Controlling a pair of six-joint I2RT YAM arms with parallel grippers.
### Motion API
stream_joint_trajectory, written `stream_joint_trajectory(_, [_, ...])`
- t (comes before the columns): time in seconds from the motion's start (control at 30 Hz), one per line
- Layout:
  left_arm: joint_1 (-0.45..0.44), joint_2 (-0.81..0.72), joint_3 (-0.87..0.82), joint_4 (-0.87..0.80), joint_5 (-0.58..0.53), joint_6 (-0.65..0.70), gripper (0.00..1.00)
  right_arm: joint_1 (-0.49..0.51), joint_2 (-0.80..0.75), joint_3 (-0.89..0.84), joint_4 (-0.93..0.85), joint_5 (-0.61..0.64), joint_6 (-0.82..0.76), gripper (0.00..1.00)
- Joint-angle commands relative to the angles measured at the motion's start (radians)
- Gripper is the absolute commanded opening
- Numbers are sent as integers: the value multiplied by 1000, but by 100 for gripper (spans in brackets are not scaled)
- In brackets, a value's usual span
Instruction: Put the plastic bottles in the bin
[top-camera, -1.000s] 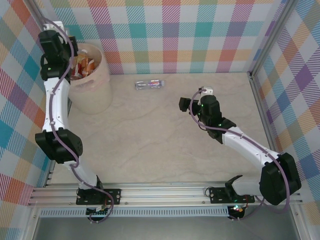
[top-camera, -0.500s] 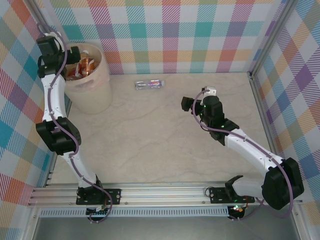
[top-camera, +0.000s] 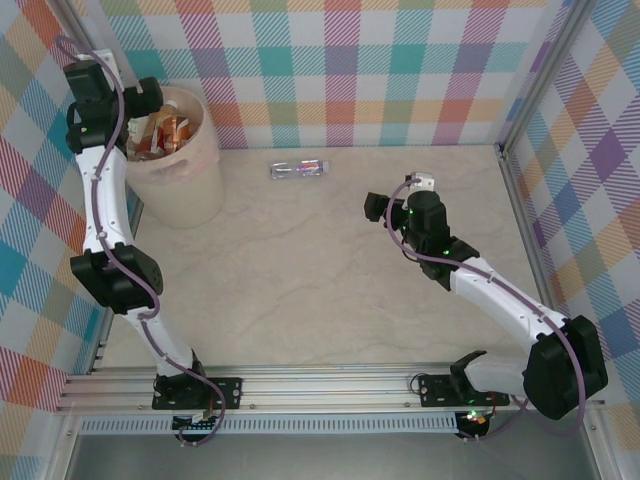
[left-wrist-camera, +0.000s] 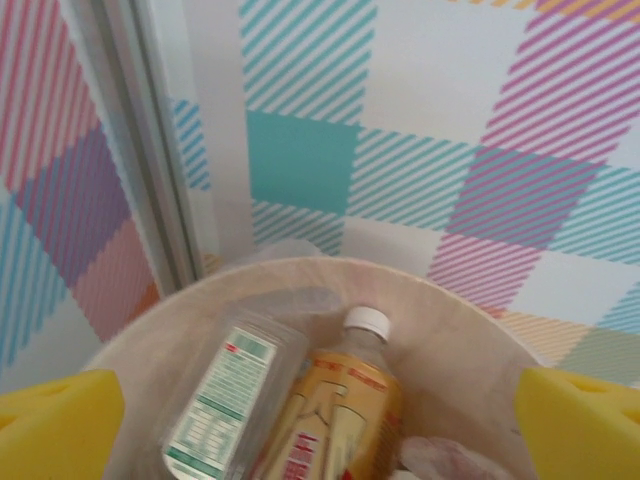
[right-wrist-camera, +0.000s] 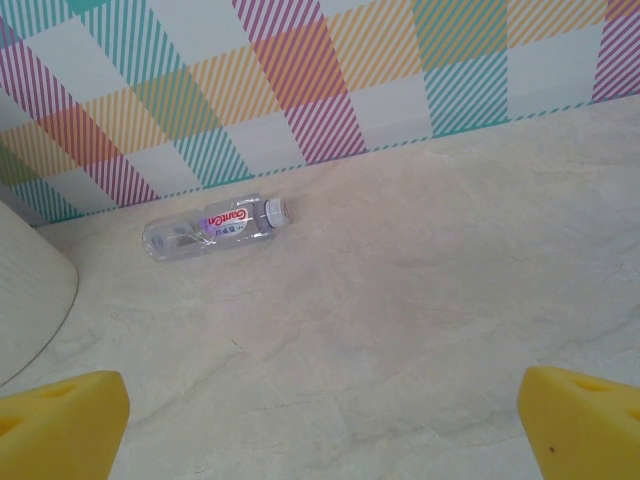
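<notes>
The bin (top-camera: 185, 185) is a tall pale tub at the far left corner. It holds several plastic bottles (top-camera: 165, 130). An orange-labelled one with a white cap (left-wrist-camera: 340, 410) lies against a clear one with a white and green label (left-wrist-camera: 215, 400). My left gripper (top-camera: 150, 100) hangs above the bin's left rim (left-wrist-camera: 330, 270). It is open (left-wrist-camera: 320, 440) with nothing between its yellow fingertips (left-wrist-camera: 55, 425). One clear bottle (top-camera: 299, 169) with a white cap lies on its side near the back wall (right-wrist-camera: 215, 228). My right gripper (top-camera: 385, 212) is open and empty (right-wrist-camera: 320, 440), well short of it.
Checkered walls close the table at the back and both sides. An aluminium rail runs along the near edge (top-camera: 320, 385). The bin's curved side shows at the left of the right wrist view (right-wrist-camera: 30, 290). Bare marbled tabletop (top-camera: 300, 280) lies between the arms.
My left gripper has opened wide, and its wrist has turned slightly, still over the bin. The right arm has edged slightly to the right.
</notes>
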Motion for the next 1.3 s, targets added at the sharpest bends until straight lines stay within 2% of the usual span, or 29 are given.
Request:
stream_joint_trajectory(0.0, [-62, -60, 0, -30, 10, -68, 100, -8, 4, -11, 11, -21, 13, 100])
stream_joint_trajectory(0.1, [-110, -70, 1, -41, 24, -124, 100, -9, 9, -10, 11, -34, 20, 100])
stream_joint_trajectory(0.3, [-247, -113, -22, -75, -43, -295, 100, -12, 15, -10, 15, -57, 33, 100])
stream_joint_trajectory(0.43, [-370, -165, -141, 22, -73, -326, 100, -14, 22, -4, 15, -67, 33, 100])
stream_joint_trajectory(0.53, [-432, -169, -251, 140, 1, -283, 100, -15, 22, 3, 10, -74, 30, 100])
stream_joint_trajectory(0.67, [-446, -92, -267, 202, 123, -260, 100, -17, 6, 7, -12, -81, 19, 100])
stream_joint_trajectory(0.87, [-462, 98, -142, 121, 212, -202, 100, -21, -24, -9, -26, -63, 19, 100])
stream_joint_trajectory(1.07, [-475, 272, -61, 102, 194, -179, 100, -24, -15, -1, -27, -71, 26, 100])
stream_joint_trajectory(1.27, [-478, 432, 10, 182, 81, -171, 100, -23, -3, 7, -50, -68, 21, 100])
